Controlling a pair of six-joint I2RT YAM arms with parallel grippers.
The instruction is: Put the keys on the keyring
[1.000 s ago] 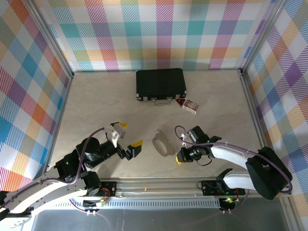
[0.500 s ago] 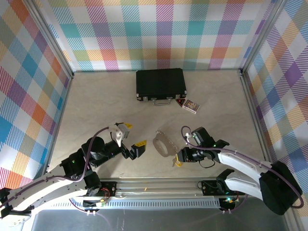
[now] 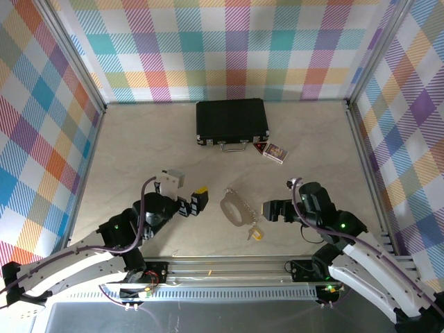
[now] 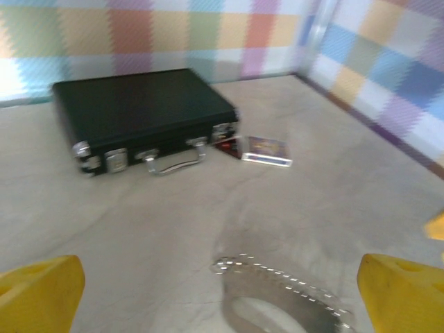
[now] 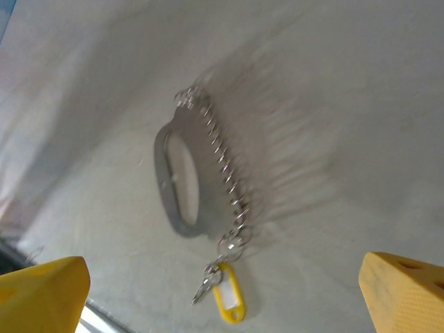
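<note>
Where plaid walls [image 3: 236,41] close in | beige tabletop [image 3: 139,146] | keyring [image 3: 234,207] centre | black case [image 3: 232,120] rearward

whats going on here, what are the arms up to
Two robot arms are working to get keys onto a keyring on a table. The keys lie on the table at the near end of the keyring, apparently hooked to its small end loop. The right gripper is open, apart from them and empty. The left gripper is open too, beside the keyring. A black case sits at the back.
</note>
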